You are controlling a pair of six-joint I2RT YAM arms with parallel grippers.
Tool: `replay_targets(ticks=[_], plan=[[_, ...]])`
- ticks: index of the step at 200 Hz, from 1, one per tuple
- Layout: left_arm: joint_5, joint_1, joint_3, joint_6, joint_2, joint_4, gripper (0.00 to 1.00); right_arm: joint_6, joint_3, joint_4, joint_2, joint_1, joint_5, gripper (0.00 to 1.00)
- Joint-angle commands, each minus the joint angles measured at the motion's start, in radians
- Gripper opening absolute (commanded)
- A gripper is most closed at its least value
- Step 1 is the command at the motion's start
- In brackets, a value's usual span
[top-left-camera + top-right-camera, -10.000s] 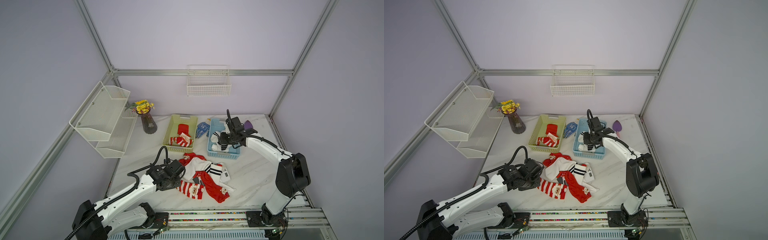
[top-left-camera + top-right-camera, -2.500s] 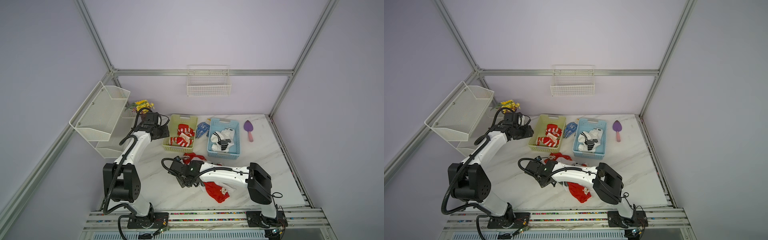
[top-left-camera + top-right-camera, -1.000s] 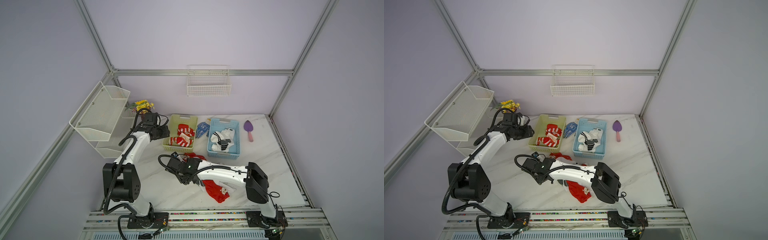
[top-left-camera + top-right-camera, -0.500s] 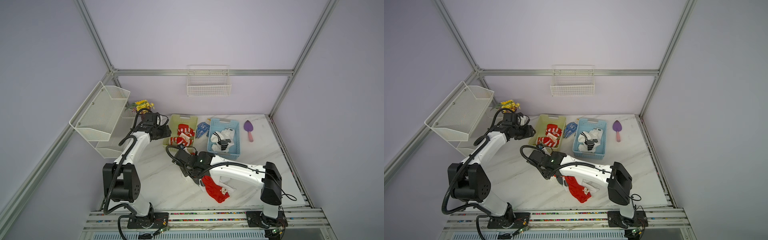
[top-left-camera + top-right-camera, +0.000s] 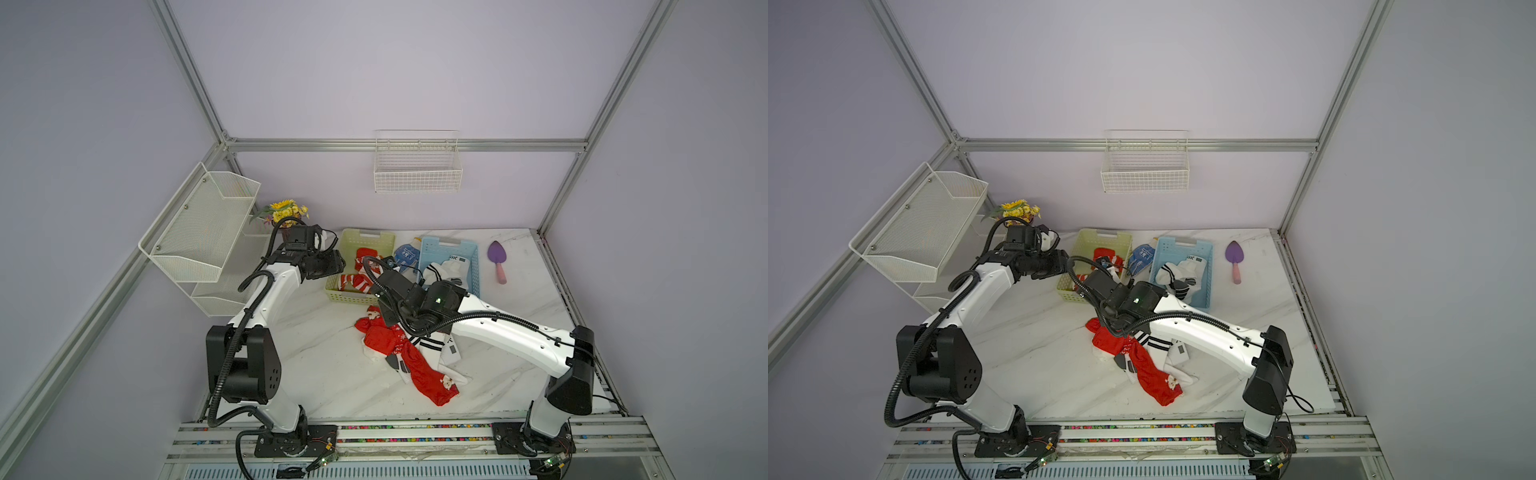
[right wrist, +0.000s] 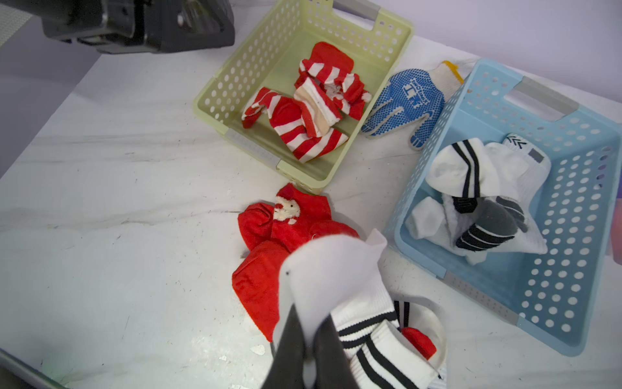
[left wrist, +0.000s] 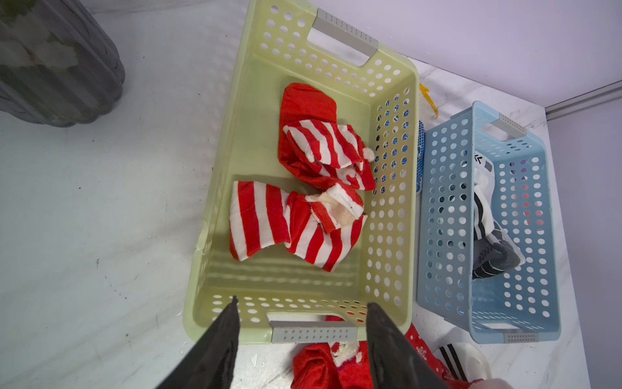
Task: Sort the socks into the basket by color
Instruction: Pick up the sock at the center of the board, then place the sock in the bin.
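The right gripper (image 6: 308, 325) is clenched on a white sock (image 6: 330, 269) whose striped cuff trails onto the red socks (image 6: 289, 222) heaped on the table (image 6: 117, 202). The left gripper (image 7: 301, 303) gapes empty over the yellow basket (image 7: 215, 188), which holds striped socks (image 7: 289, 222). Other white socks (image 6: 471, 202) lie in the blue basket (image 6: 555, 242).

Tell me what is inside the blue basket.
The blue basket holds a heap of white socks with black stripes and grey-black toes. They overlap, so their exact count and anything lying beneath them are hidden.
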Motion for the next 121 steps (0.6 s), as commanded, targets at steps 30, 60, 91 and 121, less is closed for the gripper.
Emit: replay_targets(ticks=[30,60,91,121], plan=[[0.049,0.002,-0.029,-0.016,0.038,0.035,0.59,-0.06,0.089,-0.002,-0.042,-0.057,0.051,0.09],[0.042,-0.001,-0.032,-0.017,0.035,0.037,0.59,-0.094,0.127,-0.001,-0.05,-0.09,0.062,0.08],[0.031,-0.013,-0.05,-0.019,0.005,0.061,0.59,-0.131,0.169,0.0,-0.058,-0.133,0.069,0.09],[0.008,-0.037,-0.063,-0.009,-0.024,0.076,0.59,-0.167,0.206,0.002,-0.055,-0.176,0.071,0.09]])
